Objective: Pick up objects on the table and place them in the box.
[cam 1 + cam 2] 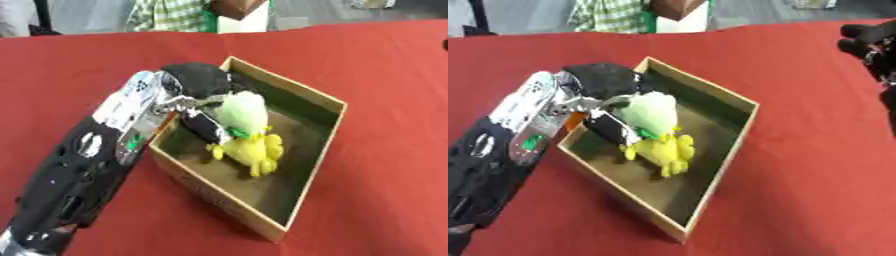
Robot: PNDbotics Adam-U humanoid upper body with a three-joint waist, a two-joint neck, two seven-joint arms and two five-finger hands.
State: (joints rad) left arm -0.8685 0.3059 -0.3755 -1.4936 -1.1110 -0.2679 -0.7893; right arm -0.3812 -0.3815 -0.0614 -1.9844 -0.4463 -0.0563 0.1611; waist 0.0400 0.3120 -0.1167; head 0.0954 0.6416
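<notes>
Over the box's (pixel 325 131) far-left wall, the left hand (pixel 203 85) reaches in, fingers curled round a pale green object (pixel 242 111). A yellow toy (pixel 254 151) lies just beneath. The right hand (pixel 870 42) hovers at the view's right edge; whether its fingers are spread or closed I cannot tell.

Open box (pixel 319 150) near the middle of the table (pixel 385 70), set askew, one corner toward the far edge. Inside the box, toward its left and far part, a toy (pixel 252 150) lying on the floor. Just behind and above the toy, a rounded object (pixel 243 112), touching it or nearly so. Left hand (pixel 199 82) over the box's left wall, reaching in from the left, fingers curled beside the rounded object; actual grasp unclear. Right hand (pixel 872 42) at the right edge, well apart from the box, above the table's far right part.
</notes>
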